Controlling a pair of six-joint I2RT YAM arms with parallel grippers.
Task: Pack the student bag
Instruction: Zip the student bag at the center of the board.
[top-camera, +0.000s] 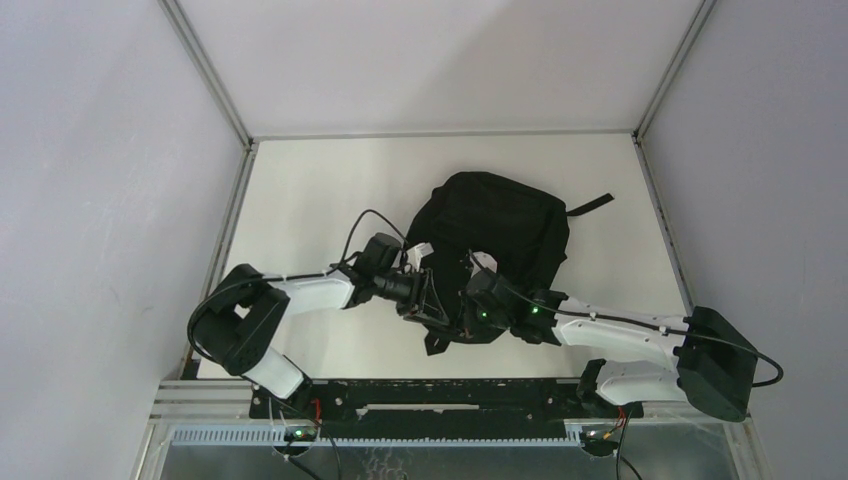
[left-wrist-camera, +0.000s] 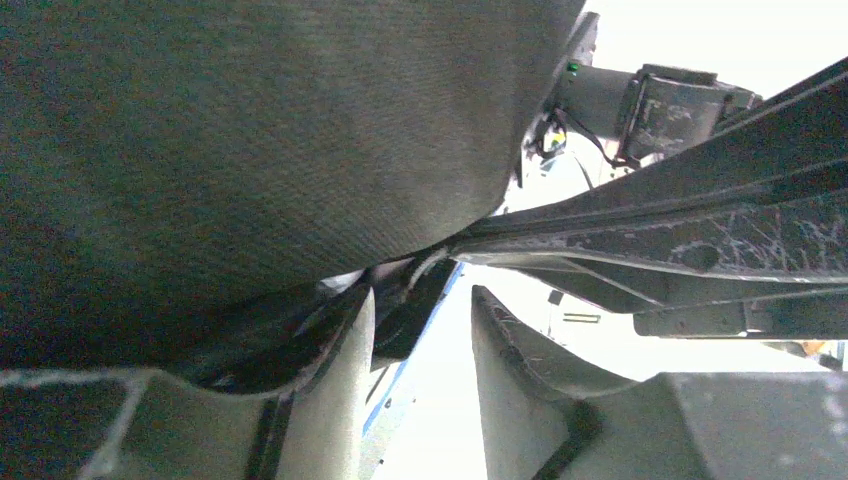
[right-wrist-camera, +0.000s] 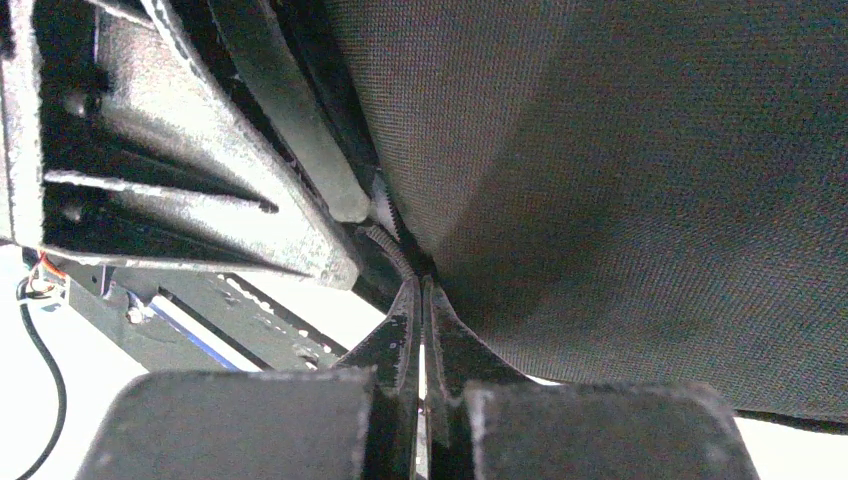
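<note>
**Even light above, murky wrists**

The overhead view is bright and soft, with faint shadows on the pale table (top-camera: 300, 200). Both wrist views are dim against blown-out white backgrounds. Close up, the student bag (top-camera: 500, 225) looks slightly blurred, perhaps from nearness.

Student bag (left-wrist-camera: 250, 130) fabric fills upper left; left hand (left-wrist-camera: 420, 300) fingers apart, possibly touching fabric.

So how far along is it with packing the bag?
Done: no loose items show on the table, so the contents may already be inside; the interior is hidden. In hand: both arms are at the near edge of the student bag, the right gripper shut at the zip, the left gripper open beside the fabric. To do: probably closing the zip; its progress cannot be seen.
</note>
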